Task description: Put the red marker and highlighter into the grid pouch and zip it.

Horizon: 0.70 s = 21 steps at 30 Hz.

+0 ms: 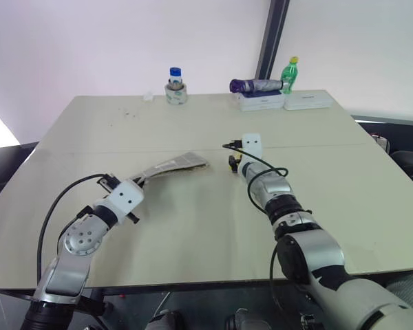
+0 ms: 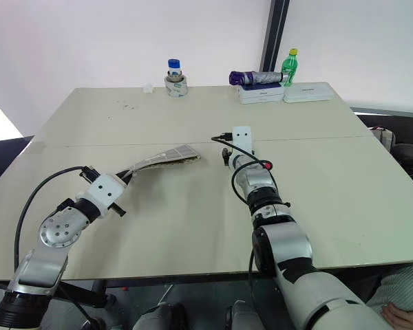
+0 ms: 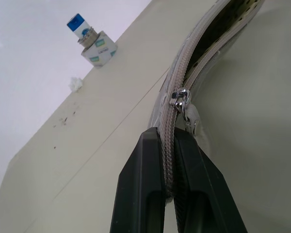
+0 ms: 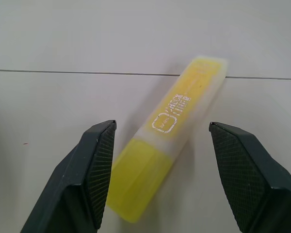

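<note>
The grid pouch (image 1: pixel 176 164) lies left of the table's middle, its near end lifted off the surface. My left gripper (image 3: pixel 166 134) is shut on the pouch's zipper edge, just behind the metal zipper pull (image 3: pixel 179 99); past the pull the mouth gapes open. The yellow highlighter (image 4: pixel 170 141) lies flat on the table across a seam line. My right gripper (image 4: pixel 160 127) is open and hovers low over it, one finger on each side, touching nothing. In the left eye view the right gripper (image 1: pixel 233 163) sits just right of the pouch. The red marker just shows beside my right arm in the right eye view.
Along the far edge of the table (image 1: pixel 193 234) stand a blue-capped bottle inside a tape roll (image 1: pixel 176 88), a folded purple umbrella (image 1: pixel 256 85) on a white box (image 1: pixel 261 101), a green bottle (image 1: pixel 289 74) and another white box (image 1: pixel 308 100).
</note>
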Each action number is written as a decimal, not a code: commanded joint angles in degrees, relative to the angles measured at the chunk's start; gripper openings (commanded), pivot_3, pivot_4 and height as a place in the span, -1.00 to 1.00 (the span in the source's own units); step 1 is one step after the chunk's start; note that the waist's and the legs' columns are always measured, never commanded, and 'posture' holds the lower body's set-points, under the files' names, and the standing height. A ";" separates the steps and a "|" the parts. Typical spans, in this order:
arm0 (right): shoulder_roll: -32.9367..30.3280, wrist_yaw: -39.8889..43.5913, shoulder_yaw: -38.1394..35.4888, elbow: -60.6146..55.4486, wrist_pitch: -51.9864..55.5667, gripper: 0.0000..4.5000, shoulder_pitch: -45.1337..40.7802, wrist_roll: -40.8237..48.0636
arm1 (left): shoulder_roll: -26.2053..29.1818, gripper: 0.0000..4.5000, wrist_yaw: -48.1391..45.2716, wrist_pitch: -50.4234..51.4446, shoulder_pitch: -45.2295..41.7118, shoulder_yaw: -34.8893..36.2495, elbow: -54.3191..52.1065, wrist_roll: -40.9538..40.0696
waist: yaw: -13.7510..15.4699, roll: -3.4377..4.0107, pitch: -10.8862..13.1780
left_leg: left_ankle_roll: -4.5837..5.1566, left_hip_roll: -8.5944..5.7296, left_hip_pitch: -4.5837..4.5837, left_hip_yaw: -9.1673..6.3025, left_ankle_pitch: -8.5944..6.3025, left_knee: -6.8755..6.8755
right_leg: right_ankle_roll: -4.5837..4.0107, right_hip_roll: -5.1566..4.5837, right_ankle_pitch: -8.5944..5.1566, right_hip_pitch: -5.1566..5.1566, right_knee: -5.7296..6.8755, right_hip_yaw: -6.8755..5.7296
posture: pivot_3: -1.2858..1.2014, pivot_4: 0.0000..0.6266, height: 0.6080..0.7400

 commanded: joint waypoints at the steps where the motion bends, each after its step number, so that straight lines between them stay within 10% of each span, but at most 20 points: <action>1: 0.95 -0.15 1.38 2.23 0.60 0.40 0.31 -1.46 | -0.01 -1.00 0.14 -0.61 -0.96 0.03 -1.90 0.04 | 0.03 0.00 -0.01 | 0.00 0.00 0.00 0.00 0.00 0.00 | 0.00 0.00 0.00 0.01 0.00 0.01 | 0.03 -0.52 0.97; 6: 1.90 0.76 1.02 2.44 1.06 0.40 1.08 -1.08 | -0.07 -1.00 0.11 -0.65 -1.03 -0.11 -1.91 -0.02 | -0.03 -0.03 -0.02 | 0.00 0.00 0.02 0.00 0.00 0.00 | 0.00 0.00 0.00 0.01 0.00 0.01 | 0.03 -0.52 0.97; 12: 0.85 1.62 1.11 2.21 -0.70 -0.60 0.77 -1.58 | -0.28 -1.00 0.25 -0.75 -1.10 -0.14 -1.91 -0.08 | 0.03 -0.03 -0.02 | -0.01 0.01 0.02 0.00 0.00 0.00 | 0.00 0.00 0.00 0.01 0.00 0.02 | 0.03 -0.52 0.97; 21: -4.72 13.42 4.94 -13.81 -4.26 -0.61 6.88 -2.07 | -0.53 -1.00 0.19 -0.64 -1.05 -0.24 -2.20 -0.27 | 0.21 -0.02 -0.02 | 0.00 -0.02 -0.01 0.00 0.00 0.00 | 0.00 -0.03 0.00 0.01 -0.02 0.04 | 0.03 -0.52 0.97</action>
